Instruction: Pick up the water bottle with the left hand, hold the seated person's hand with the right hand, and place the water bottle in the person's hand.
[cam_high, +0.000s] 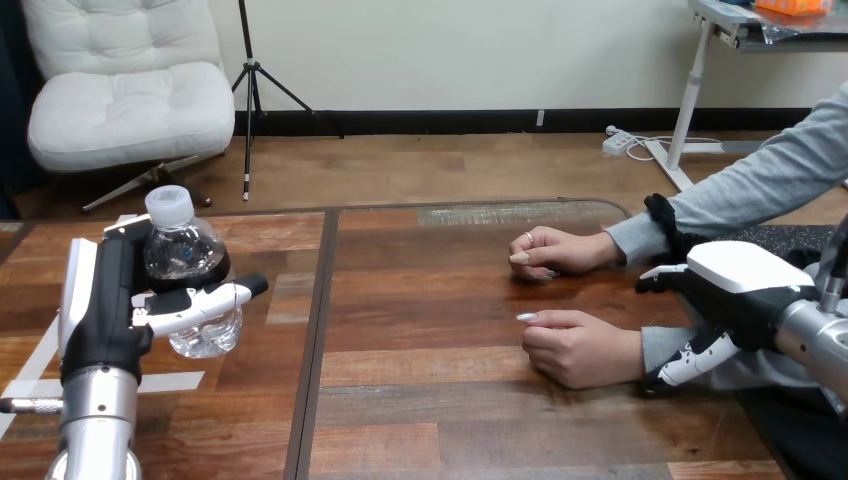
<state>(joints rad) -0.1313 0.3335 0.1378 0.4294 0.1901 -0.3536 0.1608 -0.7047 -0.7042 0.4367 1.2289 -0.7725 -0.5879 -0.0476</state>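
While the left hand (100, 300) clamps the bottle (185, 250) at the table's (450, 400) left, the right hand (745, 290) is open over the person's near wrist (635, 352) at right. Only the left grasp looks made. Next, the bottle must travel right, and the person's fist (570, 345) needs opening.

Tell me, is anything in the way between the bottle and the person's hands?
No, nothing visible. The left hand wraps the bottle, and only bare table lies between it and the person's near hand and far hand.
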